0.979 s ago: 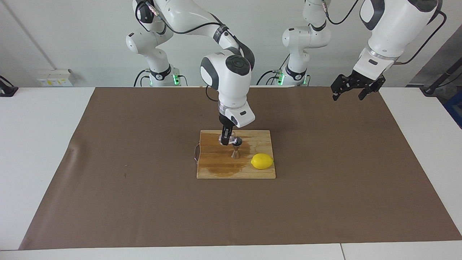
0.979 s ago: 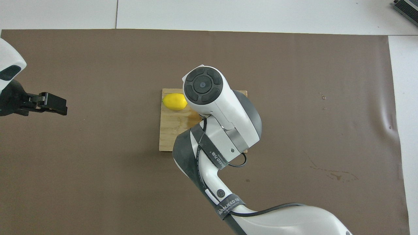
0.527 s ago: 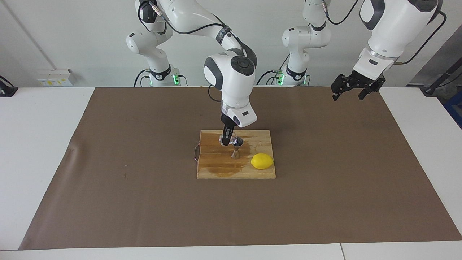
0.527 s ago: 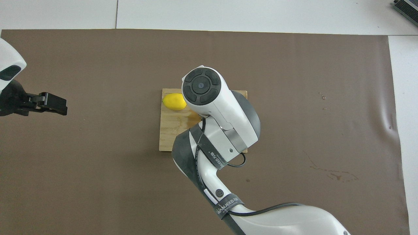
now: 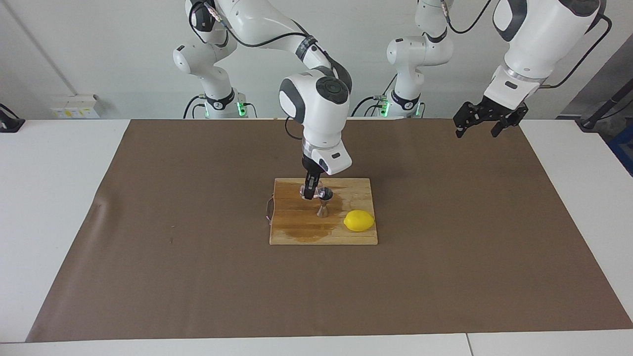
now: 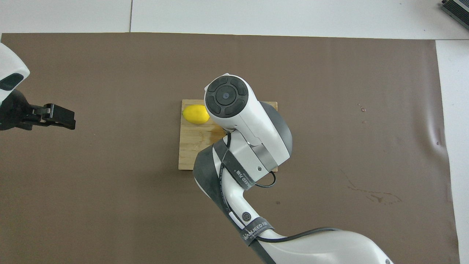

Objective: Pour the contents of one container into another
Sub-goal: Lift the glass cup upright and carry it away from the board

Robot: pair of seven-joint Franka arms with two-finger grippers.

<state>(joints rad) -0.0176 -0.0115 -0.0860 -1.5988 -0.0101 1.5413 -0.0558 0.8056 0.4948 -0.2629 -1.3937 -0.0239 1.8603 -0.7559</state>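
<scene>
white arms, grey joints, black cables, black grippers.

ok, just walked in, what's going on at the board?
The right gripper holds a small clear glass over the steel jigger on the wooden board, pouring into it. The board shows a wet patch, and a lemon sits beside the jigger. The left gripper waits open, up over the mat's edge.

The right arm reaches out over the middle of the table, wrist pointing straight down, its right gripper (image 5: 310,194) low and apparently clamped; the overhead view hides it. The left arm waits raised, left gripper (image 5: 483,129) spread wide.
</scene>
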